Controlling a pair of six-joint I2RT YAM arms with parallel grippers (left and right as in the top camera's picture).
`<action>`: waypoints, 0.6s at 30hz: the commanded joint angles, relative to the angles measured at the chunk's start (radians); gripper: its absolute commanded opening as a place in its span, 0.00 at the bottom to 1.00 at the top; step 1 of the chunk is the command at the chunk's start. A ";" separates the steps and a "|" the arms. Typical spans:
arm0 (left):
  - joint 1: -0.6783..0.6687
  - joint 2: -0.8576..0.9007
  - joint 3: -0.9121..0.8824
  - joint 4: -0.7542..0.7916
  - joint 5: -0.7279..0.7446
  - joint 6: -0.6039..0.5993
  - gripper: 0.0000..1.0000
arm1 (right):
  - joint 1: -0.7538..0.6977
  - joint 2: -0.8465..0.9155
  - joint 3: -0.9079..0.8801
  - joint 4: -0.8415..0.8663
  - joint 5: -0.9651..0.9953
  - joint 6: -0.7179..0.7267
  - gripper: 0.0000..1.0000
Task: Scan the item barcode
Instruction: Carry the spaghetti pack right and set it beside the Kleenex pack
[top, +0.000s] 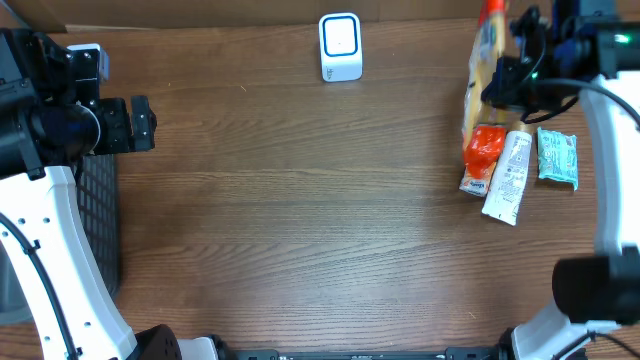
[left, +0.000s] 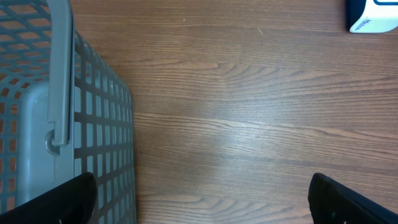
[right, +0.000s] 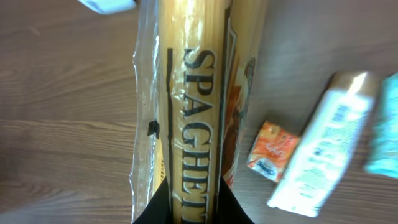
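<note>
Wooden table (top: 300, 230), grey basket (top: 100, 225) at left edge, orange sachet (top: 483, 150) against white tube (top: 507, 180), teal packet (top: 557, 158) beside

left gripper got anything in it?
No, the left gripper stands wide open, with only wooden table and part of the grey basket's side showing in the gap between its two fingers.

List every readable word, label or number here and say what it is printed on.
"SPAGHET": down the spaghetti packet, right wrist view; the rest runs out of view.
Print on the white tube and orange sachet: too blurred to read.
On the teal packet and scanner: nothing legible.
</note>
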 joint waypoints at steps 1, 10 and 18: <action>-0.007 0.005 -0.001 0.001 0.008 0.015 1.00 | -0.041 -0.002 -0.130 0.083 -0.200 0.008 0.04; -0.007 0.005 -0.001 0.001 0.008 0.015 1.00 | -0.052 0.000 -0.516 0.444 -0.263 0.010 0.04; -0.007 0.005 -0.001 0.001 0.007 0.015 1.00 | -0.077 0.000 -0.605 0.523 -0.042 0.038 0.34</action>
